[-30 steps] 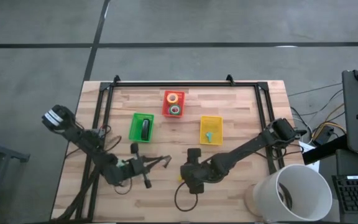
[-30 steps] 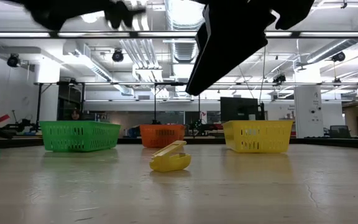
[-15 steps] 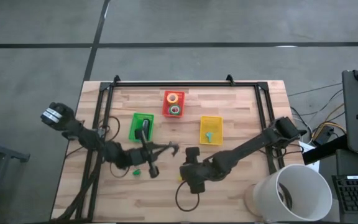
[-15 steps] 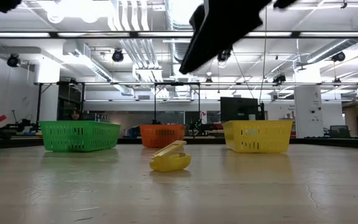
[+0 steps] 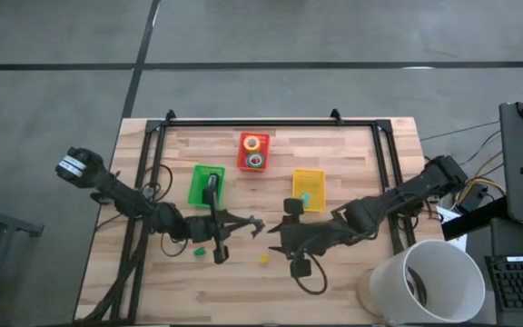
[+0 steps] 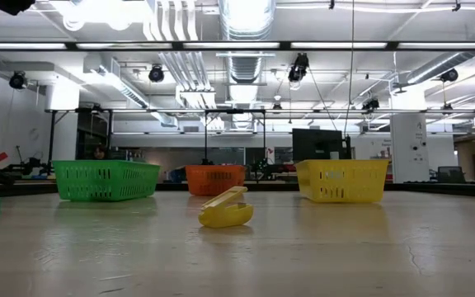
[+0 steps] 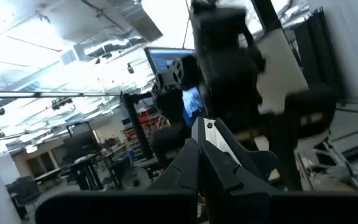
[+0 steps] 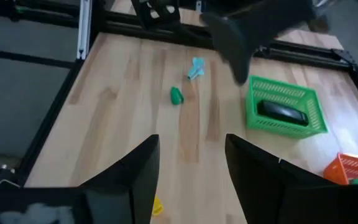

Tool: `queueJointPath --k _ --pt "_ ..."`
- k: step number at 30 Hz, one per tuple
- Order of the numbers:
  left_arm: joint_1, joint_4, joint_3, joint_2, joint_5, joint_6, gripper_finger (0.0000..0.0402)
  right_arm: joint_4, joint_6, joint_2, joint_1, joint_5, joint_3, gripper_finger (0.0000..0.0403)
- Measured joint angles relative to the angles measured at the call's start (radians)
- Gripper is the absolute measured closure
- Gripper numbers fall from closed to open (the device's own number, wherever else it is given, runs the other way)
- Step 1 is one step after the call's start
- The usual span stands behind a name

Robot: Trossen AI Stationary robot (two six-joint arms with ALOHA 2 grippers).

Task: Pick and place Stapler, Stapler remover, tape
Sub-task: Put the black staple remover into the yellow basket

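The black stapler lies in the green basket. Tape rolls sit in the red basket. A teal claw piece lies in the yellow basket. On the wood rest a small yellow piece, a green piece and another teal piece. My left gripper hovers at mid-table, shut and tipped up toward the room. My right gripper faces it, open and above the table.
Black frame rails run along the table's left, far and right sides. A white bucket stands at the near right corner. Bare wood lies along the near edge. The three baskets stand in a row beyond the yellow piece.
My left gripper has risen near the table's middle, tipping its fingers up. My right gripper has lifted away from above the yellow piece, leaving the low view. The yellow piece has not moved.
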Motion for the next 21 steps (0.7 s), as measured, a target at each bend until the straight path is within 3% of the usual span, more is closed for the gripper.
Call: queueJointPath --k 9,21 --pt "0.005 -0.082 0.035 0.003 0.042 -0.033 0.0398 0.095 -0.083 -0.004 0.006 -0.006 -0.008 0.0226" --pt "0.019 -0.133 0.05 0.002 0.057 -0.065 0.0395 0.13 -0.112 -0.002 0.006 -0.005 -0.008 0.0256"
